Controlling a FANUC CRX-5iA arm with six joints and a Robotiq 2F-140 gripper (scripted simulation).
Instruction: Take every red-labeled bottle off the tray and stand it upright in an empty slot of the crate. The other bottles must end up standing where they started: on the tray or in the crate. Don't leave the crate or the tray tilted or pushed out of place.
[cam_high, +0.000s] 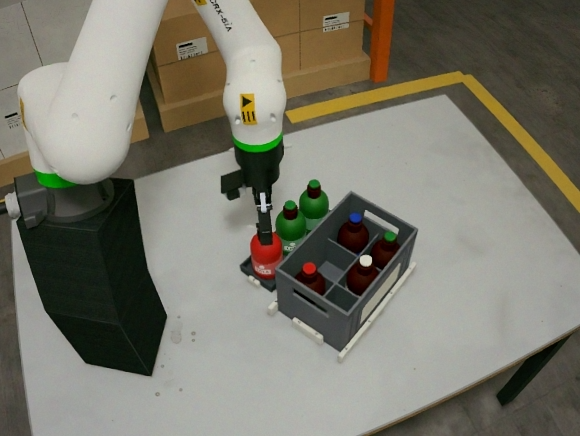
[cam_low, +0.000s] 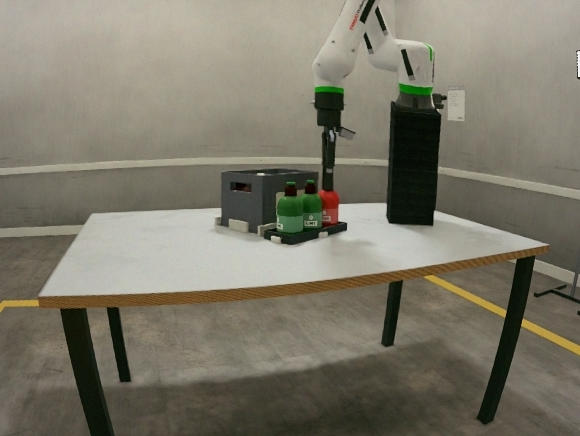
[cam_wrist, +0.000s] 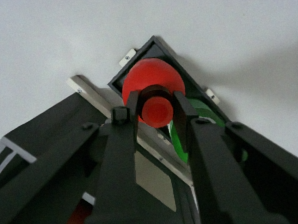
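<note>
While the tool (cam_high: 263, 231) comes straight down from above, you see it clenched on the neck of the red bottle (cam_high: 266, 256), just under the cap.

Grip: top-down on the neck, because the green bottles (cam_high: 291, 226) stand just beside it and the crate (cam_high: 345, 320) wall sits close on the other side; a body grip has no room.
Red bottle: upright at the end of the tray (cam_high: 248, 270) nearest the arm's pedestal; I cannot tell whether its base has left the tray.
Tray: flat on the counter (cam_high: 450, 200), alongside the crate, white stops at its edges so it keeps its place.
Crate: four slots taken by brown bottles (blue, green, white and red caps); two empty slots, one in the middle of the row nearest the tray, one at the corner nearest the counter's front edge.
Next, as I judge it: you want a straight vertical lift until the base clears the crate wall, then a short carry to the middle slot.
Risk: any sideways drift can knock the near green bottle or nudge the tray.
</note>
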